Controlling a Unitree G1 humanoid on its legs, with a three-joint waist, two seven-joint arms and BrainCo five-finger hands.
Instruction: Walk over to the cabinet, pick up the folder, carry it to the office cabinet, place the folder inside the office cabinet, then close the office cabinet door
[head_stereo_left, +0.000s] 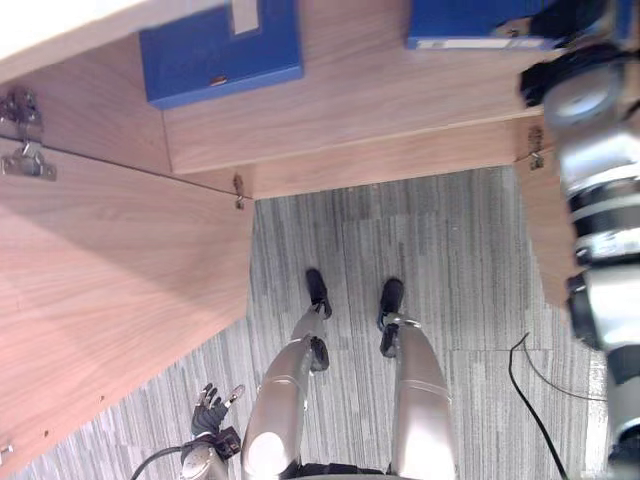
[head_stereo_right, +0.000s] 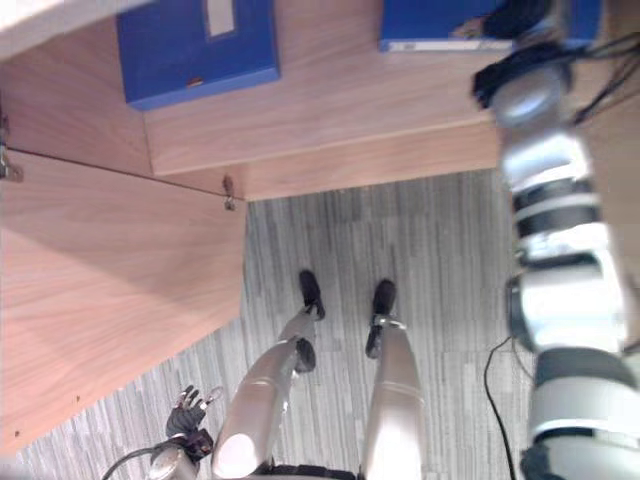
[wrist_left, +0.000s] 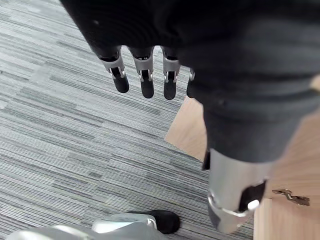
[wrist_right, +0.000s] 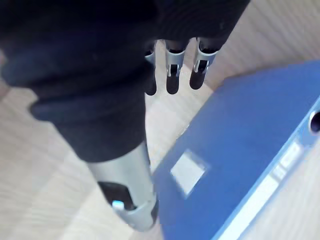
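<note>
My right hand (wrist_right: 172, 75), fingers straight, released, is over the blue folder (wrist_right: 240, 150) on the wooden shelf (wrist_right: 45, 170) at 1 o'clock; my left hand (wrist_left: 146, 81) hangs released.

**Silver arms, dark-covered hands**

The left hand (wrist_left: 150, 30) has a dark ribbed cover over its back and wrist. Its fingers (wrist_left: 146, 80) are silver with rounded black tips, and its thumb (wrist_left: 230, 185) is a thick silver tube with a dark inset. The right hand (wrist_right: 125, 50) looks the same. The right arm (head_stereo_left: 598, 190) is made of silver-grey segments with black joints.
</note>
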